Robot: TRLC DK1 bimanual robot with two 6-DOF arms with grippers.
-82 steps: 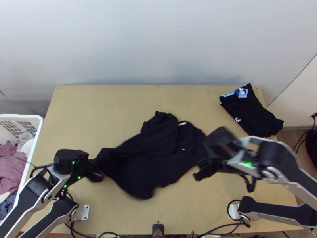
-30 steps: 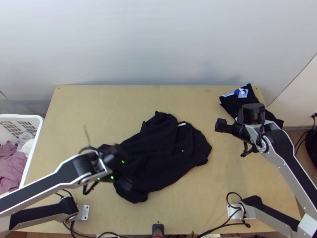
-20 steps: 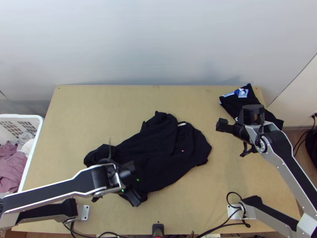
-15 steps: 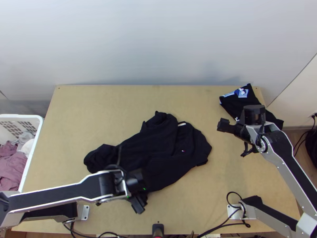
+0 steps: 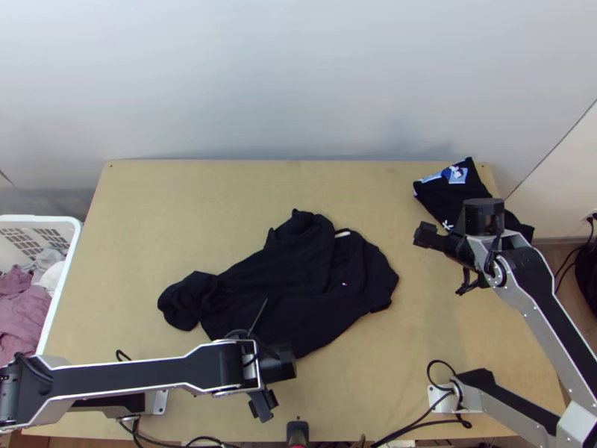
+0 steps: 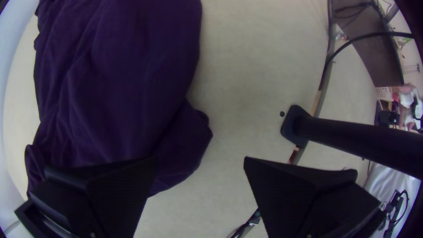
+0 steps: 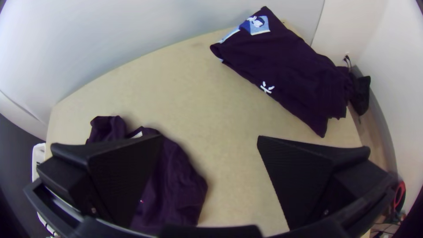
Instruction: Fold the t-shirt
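Lying bunched mid-frame in the top view, the t-shirt (image 5: 298, 276) slants up to the right; the wide-open left gripper (image 6: 200, 159) is nearer, just below; the right gripper (image 7: 209, 137), open too, waits off right

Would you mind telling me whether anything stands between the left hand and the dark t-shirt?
Nothing visible stands between the left hand and the dark t-shirt; in the left wrist view, one of the hand's open fingers overlaps the cloth. The black post at the table's near edge is off to the side.
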